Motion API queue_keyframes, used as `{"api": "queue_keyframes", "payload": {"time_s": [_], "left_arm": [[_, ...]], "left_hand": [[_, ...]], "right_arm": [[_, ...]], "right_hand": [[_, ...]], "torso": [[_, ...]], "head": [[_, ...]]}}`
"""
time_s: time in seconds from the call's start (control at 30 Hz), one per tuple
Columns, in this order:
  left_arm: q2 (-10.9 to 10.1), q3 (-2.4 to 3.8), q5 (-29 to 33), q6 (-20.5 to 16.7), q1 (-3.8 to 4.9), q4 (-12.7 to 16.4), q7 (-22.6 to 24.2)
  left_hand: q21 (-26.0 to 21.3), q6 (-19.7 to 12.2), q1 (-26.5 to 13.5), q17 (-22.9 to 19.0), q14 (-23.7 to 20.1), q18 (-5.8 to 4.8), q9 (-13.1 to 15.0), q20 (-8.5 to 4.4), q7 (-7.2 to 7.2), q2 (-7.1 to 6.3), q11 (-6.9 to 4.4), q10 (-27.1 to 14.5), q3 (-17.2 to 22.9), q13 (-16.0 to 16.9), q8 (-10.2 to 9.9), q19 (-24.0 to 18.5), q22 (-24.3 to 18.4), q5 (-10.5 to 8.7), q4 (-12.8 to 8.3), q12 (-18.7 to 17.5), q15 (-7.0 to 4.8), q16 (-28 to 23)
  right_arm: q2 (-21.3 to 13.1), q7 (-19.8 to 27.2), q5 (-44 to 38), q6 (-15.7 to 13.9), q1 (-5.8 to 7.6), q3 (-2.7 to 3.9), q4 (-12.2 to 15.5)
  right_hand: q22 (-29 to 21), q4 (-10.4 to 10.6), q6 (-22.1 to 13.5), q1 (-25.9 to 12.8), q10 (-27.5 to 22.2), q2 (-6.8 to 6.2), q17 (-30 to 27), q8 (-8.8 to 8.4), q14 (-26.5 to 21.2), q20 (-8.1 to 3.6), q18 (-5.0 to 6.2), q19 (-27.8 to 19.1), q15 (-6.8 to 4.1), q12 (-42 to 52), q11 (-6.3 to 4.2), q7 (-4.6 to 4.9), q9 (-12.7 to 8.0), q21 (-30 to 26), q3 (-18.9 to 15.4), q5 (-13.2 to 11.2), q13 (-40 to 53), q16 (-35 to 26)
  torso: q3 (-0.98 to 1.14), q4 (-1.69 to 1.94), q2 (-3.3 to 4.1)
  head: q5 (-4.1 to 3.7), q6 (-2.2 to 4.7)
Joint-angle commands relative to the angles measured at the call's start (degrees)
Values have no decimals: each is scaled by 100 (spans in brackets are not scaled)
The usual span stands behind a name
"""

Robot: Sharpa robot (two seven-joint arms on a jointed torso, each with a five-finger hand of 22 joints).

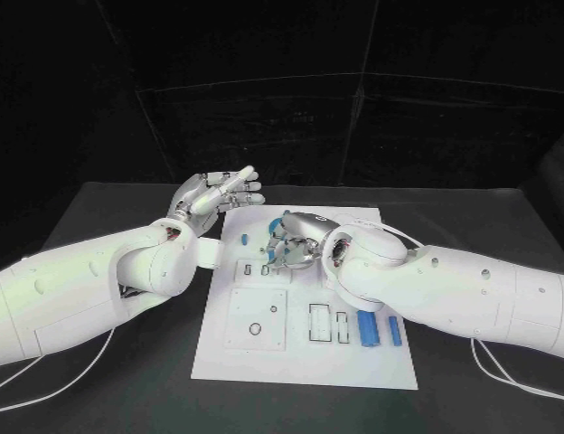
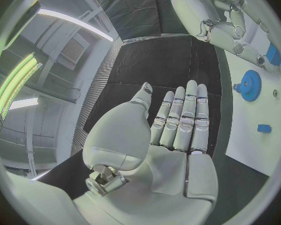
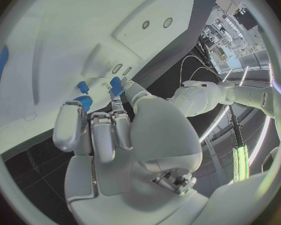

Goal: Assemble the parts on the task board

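Task board (image 1: 302,357): a white plate lying in the middle of the black table (image 1: 99,217), running from the centre of the head view down toward its lower middle.
Left hand (image 1: 214,194): raised off the table at the board's upper left corner, palm empty, fingers straight and side by side, holding nothing.
Right hand (image 1: 296,242): lowered over the upper part of the board, fingers bent down; in the right wrist view a small blue part (image 3: 116,86) sits pinched at its fingertips (image 3: 115,105).
Other parts near the hand: a second small blue piece (image 3: 83,87) lies on the board just beside the pinched one, and a ribbed blue piece (image 3: 85,101) sits against the neighbouring finger.
Blue gear (image 2: 249,85): flat on the board, seen from the left wrist, with a small blue block (image 2: 263,128) apart from it.
Lower board: two long blue bars (image 1: 370,331) lie side by side at the lower right, next to outlined rectangular recesses (image 1: 321,323); a square outline with a ring (image 1: 258,318) sits to their left.
In the way: the right forearm (image 1: 465,289) crosses the board's right edge, and the right hand hides the parts beneath it in the head view.
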Motion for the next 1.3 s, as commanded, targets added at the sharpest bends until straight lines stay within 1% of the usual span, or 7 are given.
{"api": "queue_keyframes", "payload": {"time_s": [0.03,0.1,0.17,0.37,0.9,1.07,1.3], "left_arm": [[11,3,-18,35,10,-2,24],[12,3,-18,35,10,-4,24],[9,3,-18,35,10,-3,24],[5,3,-18,36,10,1,22],[4,3,-18,40,10,-4,20],[3,3,-18,41,10,-8,19],[3,3,-18,44,9,-13,19]], "left_hand": [[-17,19,11,6,-15,84,0,2,13,63,3,36,6,0,-23,-44,-10,22,-35,-22,-25,-24],[-17,22,14,8,-12,85,0,2,12,68,2,40,9,0,-23,-42,-11,22,-38,-22,-26,-25],[-17,22,14,8,-12,85,0,2,12,68,2,40,9,0,-23,-42,-11,22,-38,-22,-26,-25],[-17,22,14,8,-12,85,0,2,12,68,2,40,9,0,-23,-42,-11,22,-38,-22,-26,-25],[-17,22,14,8,-12,85,0,2,12,68,2,40,9,0,-23,-42,-11,22,-38,-22,-26,-25],[-17,22,14,8,-12,85,0,2,12,68,2,40,9,0,-23,-42,-11,22,-38,-22,-26,-25],[-17,22,14,8,-12,85,0,2,12,68,2,40,9,0,-23,-42,-11,22,-38,-22,-26,-25]], "right_arm": [[16,-24,-231,260,-4,-31,11],[14,-33,-248,295,-8,-73,21],[19,-43,-268,321,-11,-103,14],[32,-63,-331,352,-28,-137,-21],[63,-52,-404,337,-97,-150,-78],[34,-81,-446,386,-110,-150,-67],[-2,-112,-497,422,-121,-151,-21]], "right_hand": [[-5,4,36,-41,-24,19,910,16,480,-16,-49,-10,-4,-19,-1,-31,15,-29,46,-3,486,-33],[-5,4,36,-41,-24,19,910,16,480,-16,-49,-10,-4,-19,-1,-31,15,-29,46,-3,486,-33],[-5,4,36,-41,-24,19,910,16,480,-16,-49,-10,-4,-19,-1,-31,15,-29,46,-3,486,-33],[-5,3,38,-53,-24,4,908,12,480,-16,-49,-10,-4,-20,0,-30,15,-30,49,-2,486,-34],[-5,0,35,-82,-26,-39,896,-3,477,-14,-49,-8,-3,-25,2,-27,14,-32,61,6,483,-40],[-11,-8,31,-90,-33,-60,891,-15,476,-14,-48,-9,-2,-34,3,-25,13,-36,77,28,473,-42],[-10,-16,30,-103,-31,-87,897,-25,477,-13,-49,-8,0,-33,5,-22,13,-37,92,50,477,-41]], "torso": [[7,-4,-3],[9,-7,0],[5,-9,1],[3,1,-2],[3,-11,-2],[-1,-3,-4],[4,1,-1]], "head": [[14,8],[14,4],[10,5],[19,-4],[45,-46],[34,-49],[38,-55]]}}
